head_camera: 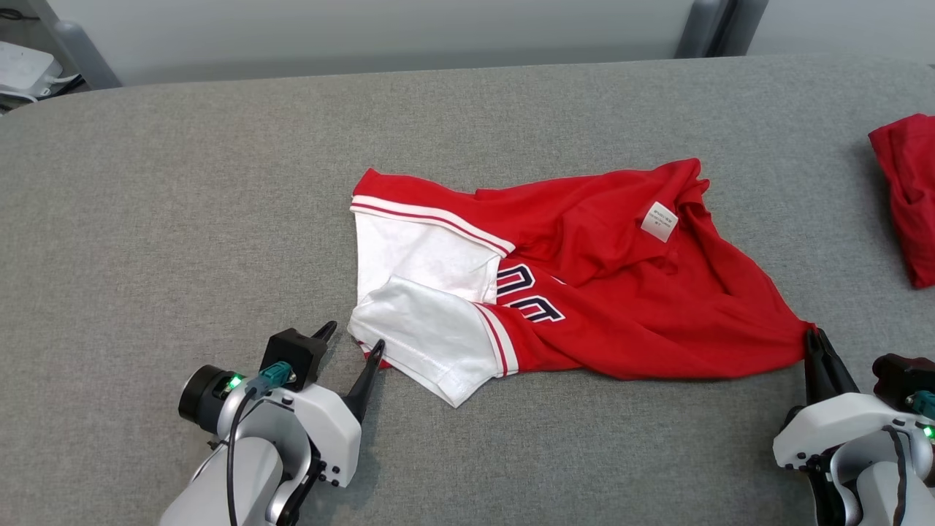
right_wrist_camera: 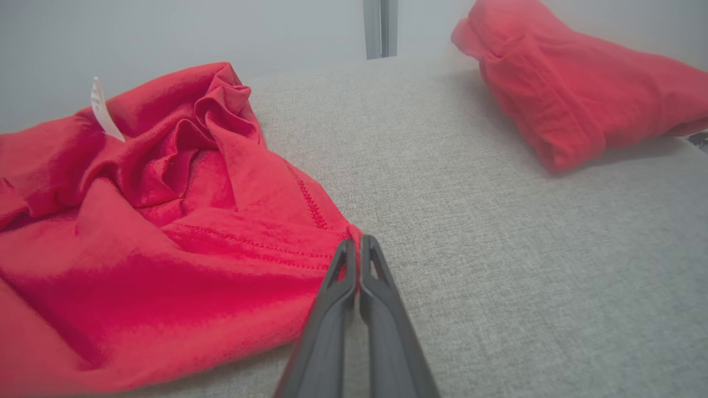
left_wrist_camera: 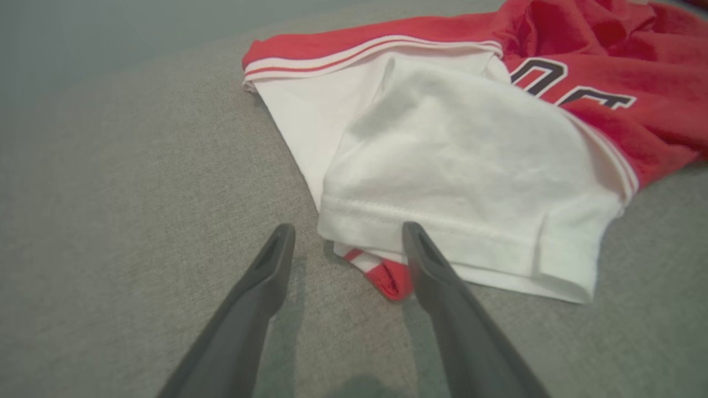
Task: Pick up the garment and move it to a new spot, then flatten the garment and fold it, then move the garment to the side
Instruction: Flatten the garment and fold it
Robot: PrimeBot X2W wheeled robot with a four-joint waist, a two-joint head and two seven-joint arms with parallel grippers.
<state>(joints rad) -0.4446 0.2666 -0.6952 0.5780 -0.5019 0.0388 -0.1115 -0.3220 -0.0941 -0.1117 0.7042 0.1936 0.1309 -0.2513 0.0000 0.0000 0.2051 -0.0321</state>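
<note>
Garment (head_camera: 606,292) crumpled at the middle of the grey pad (head_camera: 182,219), pinched at one corner.

The red body is bunched toward 3 o'clock, and a white label (head_camera: 659,220) is turned up near 1 o'clock. The white parts, edged with red-and-white stripes, are laid toward 9 o'clock, with dark letters seen beside them. The garment's corner at 4 o'clock is clamped between the closed fingers of the right gripper (head_camera: 814,337), and the cloth is drawn to a point there. The left gripper (head_camera: 356,336) is held at 7 o'clock with its fingers spread apart, one tip at the white hem and the other over bare pad; nothing is gripped by it. A second red cloth (head_camera: 906,197) is seen at 3 o'clock, well apart from the garment.
</note>
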